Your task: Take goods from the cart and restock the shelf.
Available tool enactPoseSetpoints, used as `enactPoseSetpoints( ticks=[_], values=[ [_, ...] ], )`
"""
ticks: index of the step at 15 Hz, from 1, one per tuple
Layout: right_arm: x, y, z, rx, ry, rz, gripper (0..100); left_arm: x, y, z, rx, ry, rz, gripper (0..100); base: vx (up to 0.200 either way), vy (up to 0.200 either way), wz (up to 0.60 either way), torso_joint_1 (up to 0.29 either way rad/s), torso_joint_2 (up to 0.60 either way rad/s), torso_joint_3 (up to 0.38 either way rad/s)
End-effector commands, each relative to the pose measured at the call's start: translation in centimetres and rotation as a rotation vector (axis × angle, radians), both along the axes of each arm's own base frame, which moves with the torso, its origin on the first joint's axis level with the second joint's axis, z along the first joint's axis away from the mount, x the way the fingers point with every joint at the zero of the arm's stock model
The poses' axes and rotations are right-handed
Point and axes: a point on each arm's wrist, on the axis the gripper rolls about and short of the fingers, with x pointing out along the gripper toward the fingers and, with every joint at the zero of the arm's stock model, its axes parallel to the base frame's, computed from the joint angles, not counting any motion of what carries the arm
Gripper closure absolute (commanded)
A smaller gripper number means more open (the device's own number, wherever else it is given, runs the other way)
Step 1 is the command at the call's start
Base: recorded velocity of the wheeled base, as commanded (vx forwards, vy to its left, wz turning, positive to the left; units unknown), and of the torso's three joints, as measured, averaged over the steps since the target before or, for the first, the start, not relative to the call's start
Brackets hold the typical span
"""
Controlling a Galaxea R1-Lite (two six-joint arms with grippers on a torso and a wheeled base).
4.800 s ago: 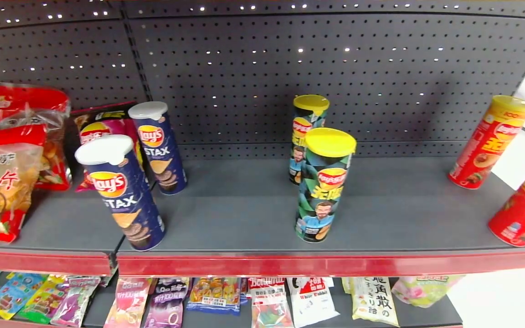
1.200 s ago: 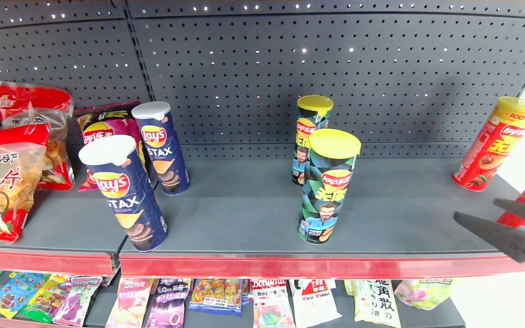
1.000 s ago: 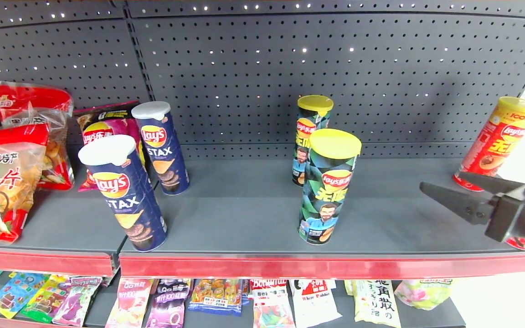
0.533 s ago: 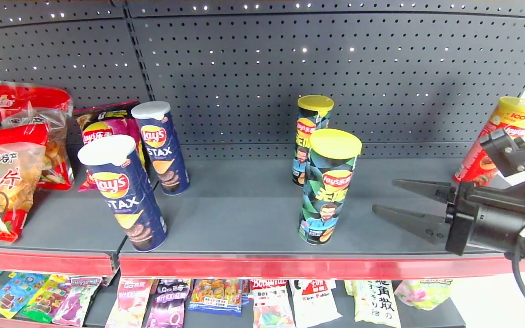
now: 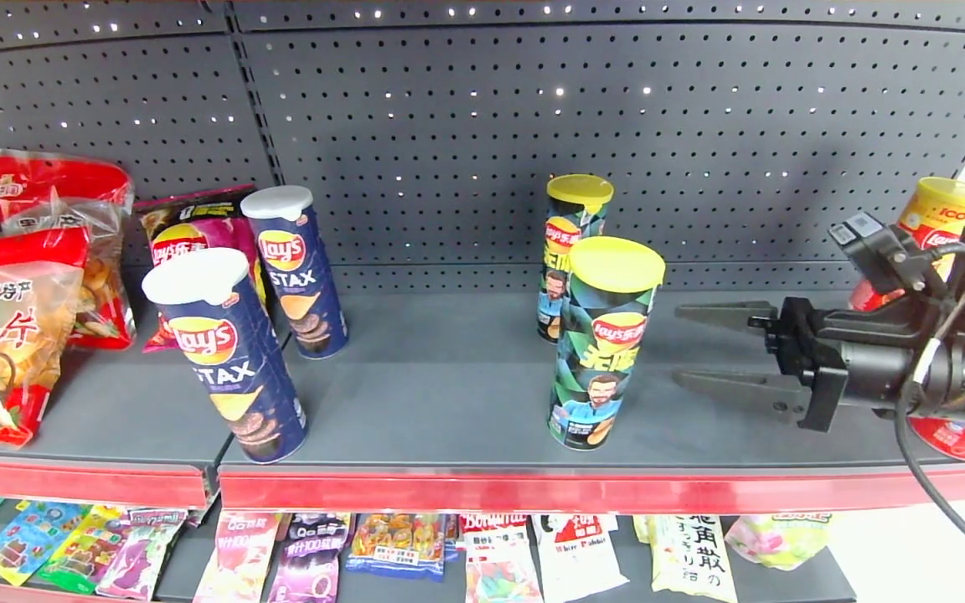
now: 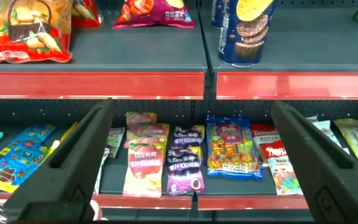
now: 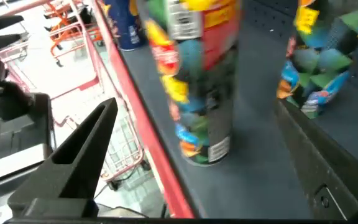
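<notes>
On the upper shelf (image 5: pixel 449 394) a green can (image 5: pixel 604 343) with a yellow lid is seen standing upright near the red front edge. A second can (image 5: pixel 570 243) of the same kind is set behind it, toward the pegboard back. The right tool (image 5: pixel 677 345) is held level over the shelf, just to the right of the green can. Its fingers are spread wide, nothing is gripped, and a gap is left between the fingertips and the can. Two blue cans (image 5: pixel 227 360) are placed further left, with snack bags (image 5: pixel 5 335) beyond them. Red cans (image 5: pixel 943 209) are partly hidden behind the right arm. The left tool (image 6: pixel 191 106) is held lower, facing the lower shelf (image 6: pixel 166 200) where small packets (image 6: pixel 185 165) are laid in a row. Its fingers are also spread wide and nothing is held. A wire cart (image 7: pixel 122 149) can be made out below the shelf edge in the right wrist view.
</notes>
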Motion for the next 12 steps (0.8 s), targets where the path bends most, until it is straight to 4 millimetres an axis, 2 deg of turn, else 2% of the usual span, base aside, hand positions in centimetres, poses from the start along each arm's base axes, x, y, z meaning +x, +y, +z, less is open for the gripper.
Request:
enactPoseSetpoints(
  ticks=[1, 4, 12],
  values=[
    [1.9, 0.0, -0.8, -0.003, 0.028, 0.001, 0, 0.0, 0.0, 0.0, 0.0, 0.0, 0.0, 0, 0.0, 0.0, 0.0, 0.0, 0.0, 0.0],
    [2.5, -0.4, -1.0, 0.011, 0.007, 0.105, 0, 0.0, 0.0, 0.0, 0.0, 0.0, 0.0, 0, 0.0, 0.0, 0.0, 0.0, 0.0, 0.0],
    [5.3, 0.9, -0.8, 0.015, -0.028, 0.155, 0, 0.0, 0.0, 0.0, 0.0, 0.0, 0.0, 0, 0.0, 0.0, 0.0, 0.0, 0.0, 0.0]
  ],
)
